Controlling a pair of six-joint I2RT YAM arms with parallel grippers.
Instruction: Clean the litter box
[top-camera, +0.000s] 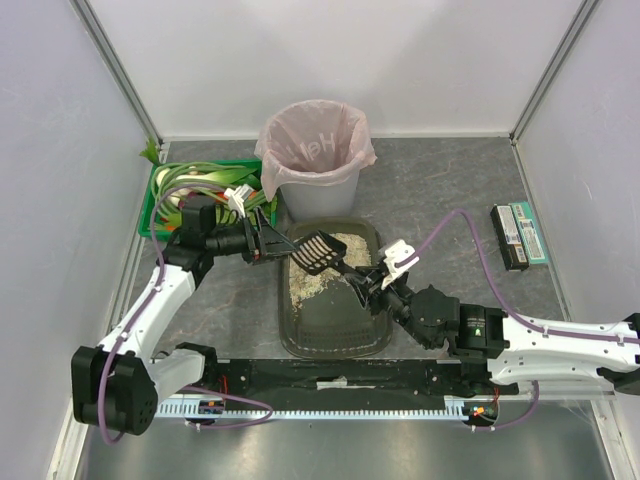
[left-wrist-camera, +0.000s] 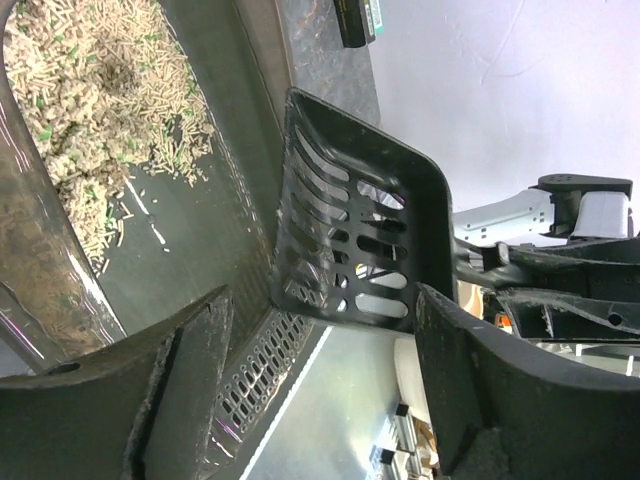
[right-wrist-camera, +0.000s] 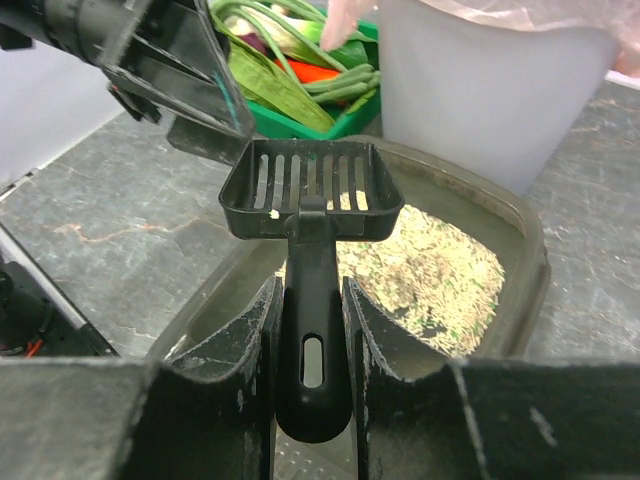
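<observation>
Litter box sits mid-table, beige litter heaped at its far end, grey bin just beyond, green crate far-left, my right gripper clamping the slotted scoop above it, left gripper spread wide alongside.

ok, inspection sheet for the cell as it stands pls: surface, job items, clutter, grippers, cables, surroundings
Surface: grey marbled table.
Job's things: litter box at centre, with beige litter in its far half and the near floor mostly bare. A black slotted scoop is held above it, nearly empty.
Clutter: grey bin with pink bag behind the box; green crate of vegetables far left; two flat packs at right.
Grippers: right gripper shut on the scoop handle; left gripper open beside the scoop head.
Cables: purple cable arcs above the right arm; second cable follows the left arm.
Surroundings: white walls, metal corner posts.
</observation>
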